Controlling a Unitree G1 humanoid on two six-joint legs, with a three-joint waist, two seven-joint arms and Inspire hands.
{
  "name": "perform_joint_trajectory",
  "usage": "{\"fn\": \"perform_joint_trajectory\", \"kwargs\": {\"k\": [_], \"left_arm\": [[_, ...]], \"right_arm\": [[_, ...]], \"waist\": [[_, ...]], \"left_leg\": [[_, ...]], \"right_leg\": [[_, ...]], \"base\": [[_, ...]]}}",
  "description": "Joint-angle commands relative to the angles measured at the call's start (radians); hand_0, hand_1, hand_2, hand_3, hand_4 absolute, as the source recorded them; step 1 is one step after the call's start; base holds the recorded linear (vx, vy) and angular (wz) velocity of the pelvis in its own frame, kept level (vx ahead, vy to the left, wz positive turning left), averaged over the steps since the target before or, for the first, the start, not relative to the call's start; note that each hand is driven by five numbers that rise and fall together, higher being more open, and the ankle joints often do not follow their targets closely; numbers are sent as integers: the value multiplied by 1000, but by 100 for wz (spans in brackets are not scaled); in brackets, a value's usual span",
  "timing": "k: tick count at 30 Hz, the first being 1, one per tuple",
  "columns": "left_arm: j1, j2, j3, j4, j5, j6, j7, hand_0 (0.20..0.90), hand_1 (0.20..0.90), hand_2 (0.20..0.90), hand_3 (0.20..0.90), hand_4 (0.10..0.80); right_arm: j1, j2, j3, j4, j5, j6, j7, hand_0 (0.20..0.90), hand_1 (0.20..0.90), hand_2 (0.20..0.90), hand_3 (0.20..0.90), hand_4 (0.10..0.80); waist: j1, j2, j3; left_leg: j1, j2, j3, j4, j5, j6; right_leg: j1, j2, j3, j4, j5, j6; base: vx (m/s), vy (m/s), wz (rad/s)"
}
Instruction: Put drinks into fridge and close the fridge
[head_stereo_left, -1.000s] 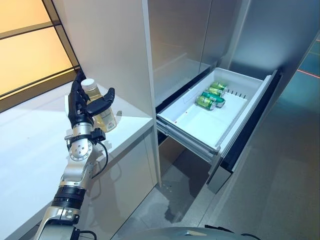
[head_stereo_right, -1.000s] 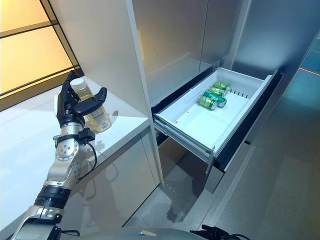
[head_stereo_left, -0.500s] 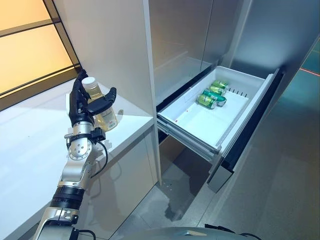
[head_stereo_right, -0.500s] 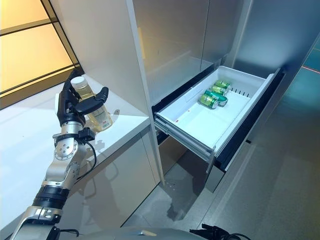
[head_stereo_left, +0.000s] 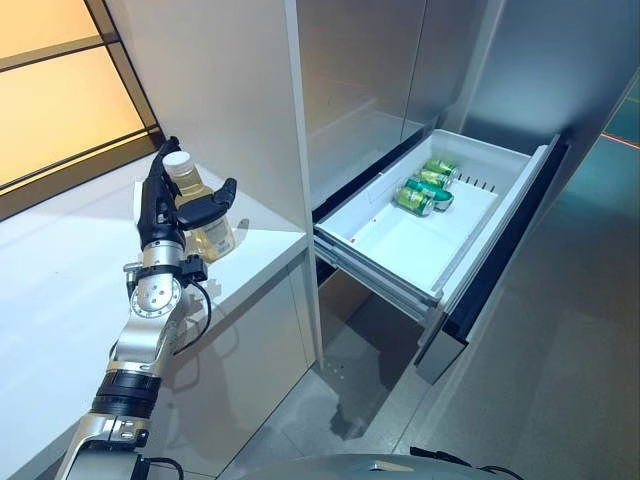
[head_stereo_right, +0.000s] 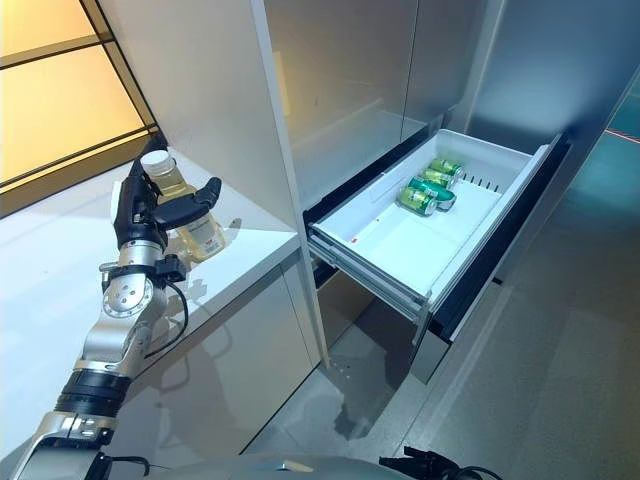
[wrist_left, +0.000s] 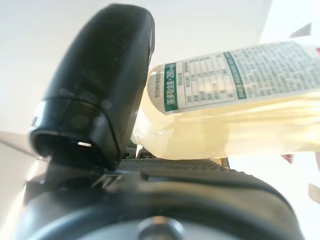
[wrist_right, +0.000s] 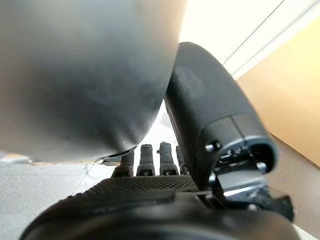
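Observation:
A clear bottle (head_stereo_left: 207, 222) of pale yellow drink with a white cap stands on the white counter (head_stereo_left: 60, 290), near the counter's right end. My left hand (head_stereo_left: 158, 215) is at the bottle. Its fingers stand straight up behind the bottle and its thumb (head_stereo_left: 218, 194) reaches round the front, not closed on it. In the left wrist view the bottle (wrist_left: 240, 100) lies across the palm beside the thumb (wrist_left: 100, 90). The fridge drawer (head_stereo_left: 480, 240) is pulled out, with green cans (head_stereo_left: 420, 190) at its far end. My right hand (wrist_right: 150, 200) shows in its wrist view with fingers relaxed and empty.
A tall white cabinet panel (head_stereo_left: 220, 90) rises just behind and to the right of the bottle. The open drawer juts out over the grey floor (head_stereo_left: 560, 380). The drawer's near half (head_stereo_left: 400, 245) is bare white.
My left hand has edged slightly closer round the bottle. The bottle still stands on the counter. The drawer and cans have not moved.

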Motion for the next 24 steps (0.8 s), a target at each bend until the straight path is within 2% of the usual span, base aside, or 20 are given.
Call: {"fn": "perform_joint_trajectory", "kwargs": {"k": [1, 13, 23, 24], "left_arm": [[-32, 44, 15, 22, -27, 11, -46, 900, 900, 900, 900, 800], [-38, 59, 45, 53, -31, 13, -27, 900, 900, 900, 900, 800], [-36, 35, 52, 42, -51, -29, 6, 900, 900, 900, 900, 800], [-36, 33, 51, 43, -50, -38, 5, 804, 804, 804, 787, 687]], "right_arm": [[-16, -8, 9, 10, -23, -12, 18, 900, 900, 900, 900, 800], [-16, -11, 8, 9, -21, -11, 18, 900, 900, 900, 900, 800], [-18, -5, 12, 11, -16, -12, 13, 900, 900, 900, 900, 800], [-17, -3, 12, 11, -15, -13, 11, 900, 900, 900, 900, 800]], "waist": [[-5, 26, 3], [-5, 27, 1], [-3, 25, -1], [-3, 25, -2]], "left_leg": [[29, -49, 30, 29, -147, 49], [28, -49, 29, 27, -146, 47], [29, -49, 29, 26, -146, 47], [30, -49, 29, 25, -146, 47]], "right_leg": [[-92, 62, 10, 116, -59, 17], [-91, 61, 9, 112, -59, 18], [-90, 61, 8, 111, -60, 16], [-90, 61, 7, 111, -60, 16]], "base": [[0, 0, 0], [0, 0, 0], [0, 0, 0], [0, 0, 0]]}}
